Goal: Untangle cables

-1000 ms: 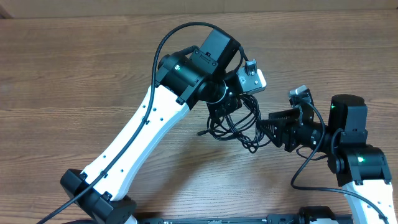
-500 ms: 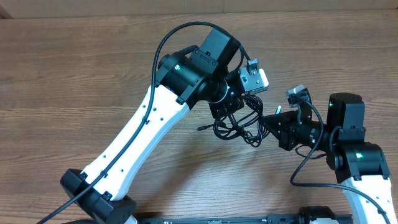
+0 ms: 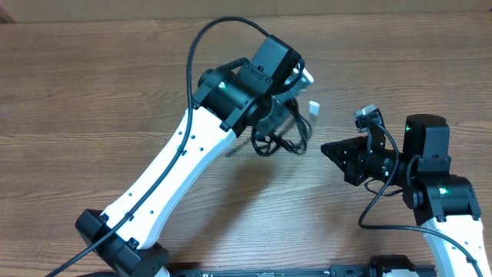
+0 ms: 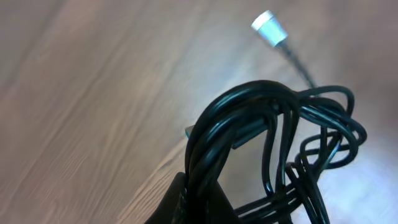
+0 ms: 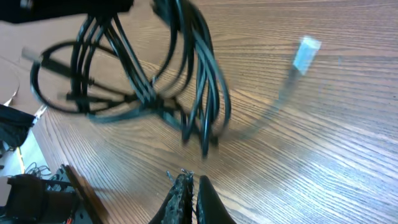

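Note:
The cables (image 3: 275,143) are a tangled bundle of thin black cords hanging from my left gripper (image 3: 278,123), which is shut on them. In the left wrist view the cords (image 4: 273,124) run up out of the jaws (image 4: 200,202), and a silver plug tip (image 4: 268,25) sticks out at the top. A blurred silver plug (image 3: 314,108) swings to the bundle's right. My right gripper (image 3: 329,148) is shut and empty, to the right of the bundle and apart from it. In the right wrist view the bundle (image 5: 155,93) hangs beyond its jaws (image 5: 190,182), with a plug (image 5: 306,53) at the right.
The brown wooden table (image 3: 92,92) lies under everything. The left arm's white link (image 3: 177,177) crosses the middle diagonally. The right arm's base (image 3: 446,200) sits at the right front. A thick black arm cable (image 3: 201,46) loops above the left wrist.
My left gripper has pulled the bundle left, away from my right gripper. The right gripper no longer touches the cords and has stayed in place. A loose plug swings.

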Controlling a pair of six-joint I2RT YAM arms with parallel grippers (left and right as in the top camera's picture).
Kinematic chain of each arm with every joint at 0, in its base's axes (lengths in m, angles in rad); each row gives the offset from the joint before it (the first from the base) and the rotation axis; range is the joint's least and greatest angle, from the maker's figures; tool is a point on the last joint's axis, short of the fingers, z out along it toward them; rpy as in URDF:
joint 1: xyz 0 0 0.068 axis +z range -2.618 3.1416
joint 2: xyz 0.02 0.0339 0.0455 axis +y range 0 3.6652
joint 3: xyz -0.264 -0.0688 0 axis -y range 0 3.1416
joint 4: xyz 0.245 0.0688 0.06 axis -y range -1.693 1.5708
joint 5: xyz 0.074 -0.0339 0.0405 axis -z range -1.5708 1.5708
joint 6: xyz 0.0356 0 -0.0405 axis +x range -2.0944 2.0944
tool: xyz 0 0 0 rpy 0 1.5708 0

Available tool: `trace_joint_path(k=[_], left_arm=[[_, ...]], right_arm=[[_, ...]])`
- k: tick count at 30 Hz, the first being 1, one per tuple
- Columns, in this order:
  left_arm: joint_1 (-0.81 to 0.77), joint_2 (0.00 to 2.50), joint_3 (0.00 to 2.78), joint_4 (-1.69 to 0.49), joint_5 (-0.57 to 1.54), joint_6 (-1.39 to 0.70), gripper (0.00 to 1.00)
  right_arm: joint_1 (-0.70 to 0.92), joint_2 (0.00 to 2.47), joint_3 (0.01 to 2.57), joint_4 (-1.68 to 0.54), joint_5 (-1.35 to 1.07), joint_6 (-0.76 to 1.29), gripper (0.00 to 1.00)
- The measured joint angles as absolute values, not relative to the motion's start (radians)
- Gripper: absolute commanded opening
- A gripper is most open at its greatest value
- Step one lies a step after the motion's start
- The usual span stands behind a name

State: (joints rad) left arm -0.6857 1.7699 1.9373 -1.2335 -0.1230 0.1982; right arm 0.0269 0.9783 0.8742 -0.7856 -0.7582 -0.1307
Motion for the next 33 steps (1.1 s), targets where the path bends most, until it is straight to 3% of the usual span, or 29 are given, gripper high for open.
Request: trace_joint_path(k=[4,6,8,9,11,26,31,33], left_arm=[[-0.678,1.77,1.937,-1.232,-0.198,0.124,0.04],[-0.678,1.77,1.937,-1.23,-0.202,0.117,0.04],[-0.679,1.77,1.937,-1.232,-0.181,0.136,0.04],[-0.679,1.77,1.937,-1.234,-0.163,0.152,0.04],[-0.679,1.77,1.937,-1.239,-0.106,0.206,0.04],[-0.679,1.77,1.937,-1.263,0.272,0.469,0.04],[-0.679,1.77,1.937,-1.256,0.316,0.476,0.04],[-0.679,1.77,1.937,-1.255,0.323,0.479,0.04]], right_arm=[[0.027,0.978,0.874,-0.785,-0.755,-0.118,0.04],[0.027,0.978,0.874,-0.785,-0.754,-0.11,0.24],[0.027,0.978,0.875,-0.785,-0.753,-0.105,0.38],[0.027,0.978,0.875,-0.784,-0.752,-0.101,0.52],[0.027,0.978,0.875,-0.78,-0.751,-0.104,0.59],[0.027,0.978,0.875,-0.776,-0.751,-0.118,0.53],[0.027,0.978,0.875,-0.777,-0.757,-0.132,0.22],[0.027,0.978,0.876,-0.779,-0.761,-0.127,0.15]])
